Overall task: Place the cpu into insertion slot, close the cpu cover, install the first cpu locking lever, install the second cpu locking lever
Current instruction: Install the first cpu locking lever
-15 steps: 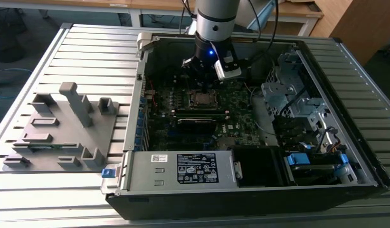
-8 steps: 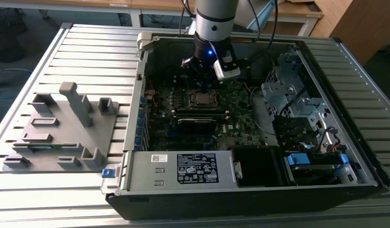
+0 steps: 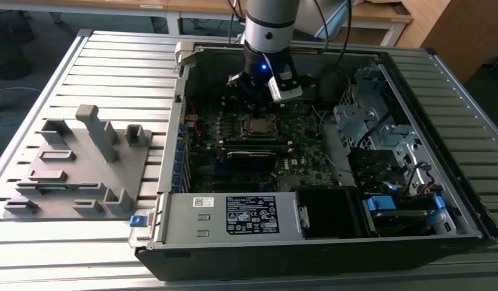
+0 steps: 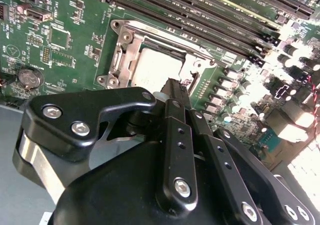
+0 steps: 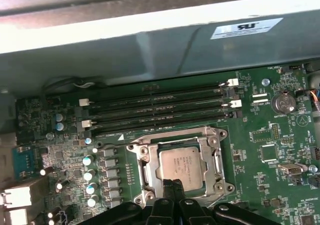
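cpu (image 5: 181, 165) edge hidden (by jaws), arm (image 3: 270, 24) cropped

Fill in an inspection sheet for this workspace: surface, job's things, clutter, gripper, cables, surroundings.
Surface: slatted metal table carrying an open computer case.
Job's things: cpu on the motherboard, framed by the cpu cover, which lies flat; whether the locking levers are latched cannot be told.
Clutter: grey fixture block on the table, at the exterior view's left of the case.
Gripper: gripper shut, tips at the cover's edge, nothing seen held.
Cables: black cable beside the arm; wiring inside the case.
Surroundings: wooden desks behind.
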